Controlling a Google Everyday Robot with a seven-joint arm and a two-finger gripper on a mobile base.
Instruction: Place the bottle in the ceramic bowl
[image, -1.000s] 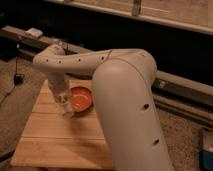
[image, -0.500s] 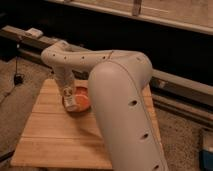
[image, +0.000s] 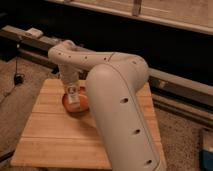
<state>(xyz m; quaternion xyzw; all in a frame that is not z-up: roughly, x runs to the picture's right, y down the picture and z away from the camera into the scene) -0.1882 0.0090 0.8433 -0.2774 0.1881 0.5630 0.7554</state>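
The orange-brown ceramic bowl (image: 67, 103) sits on the wooden table (image: 55, 132), left of centre towards the back. My big white arm partly hides its right side. My gripper (image: 74, 96) hangs from the wrist directly over the bowl. It is opening around the small whitish bottle (image: 75, 94), which stands roughly upright with its lower end down inside the bowl's rim. I cannot tell whether the bottle touches the bowl's bottom.
My bulky white forearm (image: 120, 115) covers the right half of the table. A dark metal rail (image: 30, 40) runs behind the table. A black cable (image: 17, 77) lies on the floor at the left. A blue object (image: 207, 150) sits at the lower right.
My gripper has moved right with the bottle, from just left of the bowl to directly over it, and it sits a little lower.
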